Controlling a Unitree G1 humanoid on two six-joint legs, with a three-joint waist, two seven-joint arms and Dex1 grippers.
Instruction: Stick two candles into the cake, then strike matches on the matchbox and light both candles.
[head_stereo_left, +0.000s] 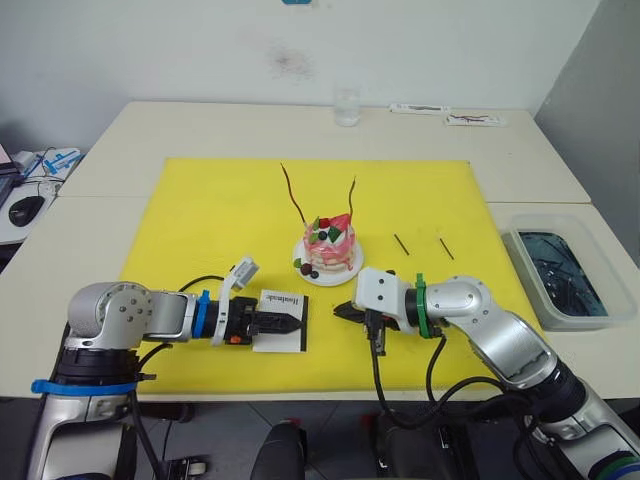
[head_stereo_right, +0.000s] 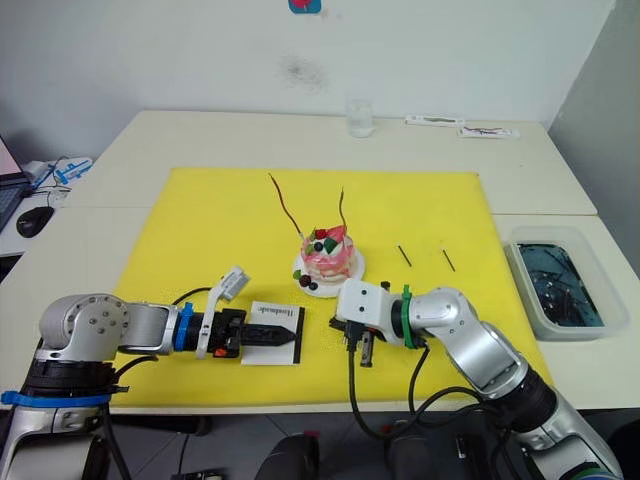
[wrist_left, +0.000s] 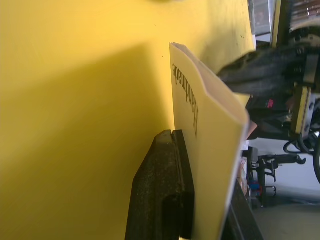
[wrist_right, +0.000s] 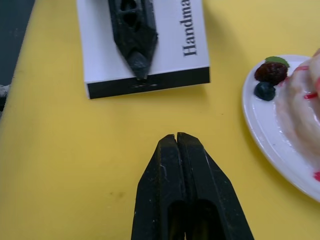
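Candles (head_stereo_left: 290, 193): both planted upright in the cake (head_stereo_left: 329, 246), both thin and dark brown — neither looks lit.
Matchbox (head_stereo_left: 281, 322): near the cake's left, clamped flat by the left gripper (head_stereo_left: 285, 322), striking strip facing right — steadied, I'd guess, for a strike.
Right gripper (head_stereo_left: 345, 312): fingers pressed together, nothing in them, tips aimed at the strip, just short of it.
Matches (head_stereo_left: 400, 243): two, lying right of the cake on the mat (head_stereo_left: 220, 200) — still to be fetched.
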